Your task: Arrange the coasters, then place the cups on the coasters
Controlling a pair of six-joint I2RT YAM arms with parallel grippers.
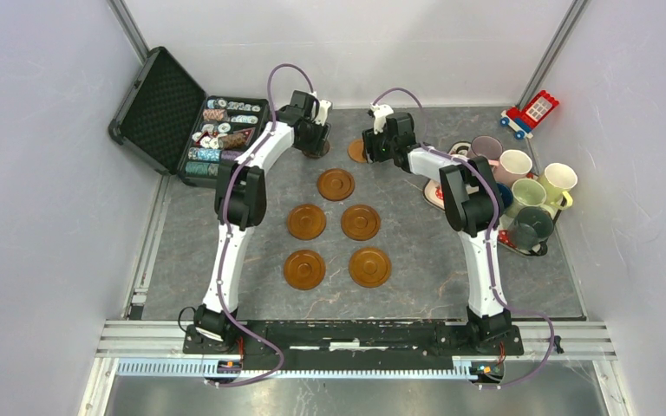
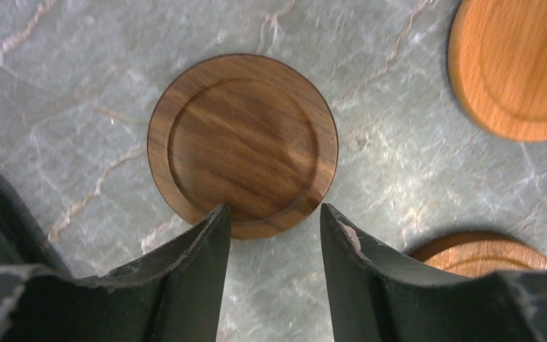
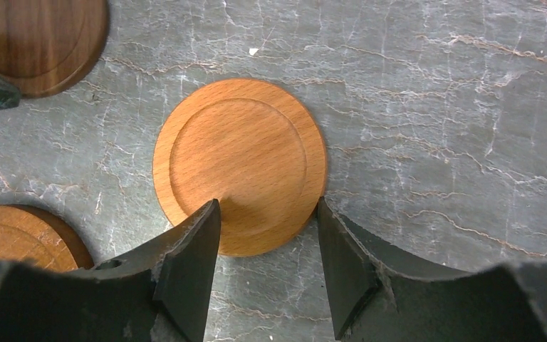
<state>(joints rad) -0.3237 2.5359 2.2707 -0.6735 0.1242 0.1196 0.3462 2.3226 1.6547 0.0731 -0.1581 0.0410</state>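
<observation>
The left jaws stand apart over the dark coaster (image 2: pixel 242 135), holding nothing. The right jaws do the same over the light coaster (image 3: pixel 238 157). Both coasters lie flat at 12 o'clock on the tabletop (image 1: pixel 416 260). Best to pinch each rim gently.

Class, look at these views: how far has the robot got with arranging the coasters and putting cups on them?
Done: five coasters lie arranged in the middle. In hand: the left gripper sits over the dark coaster and the right gripper over the orange coaster, jaws apart, both coasters lying flat. Left: placing those two, then all the cups, grouped at the right.
</observation>
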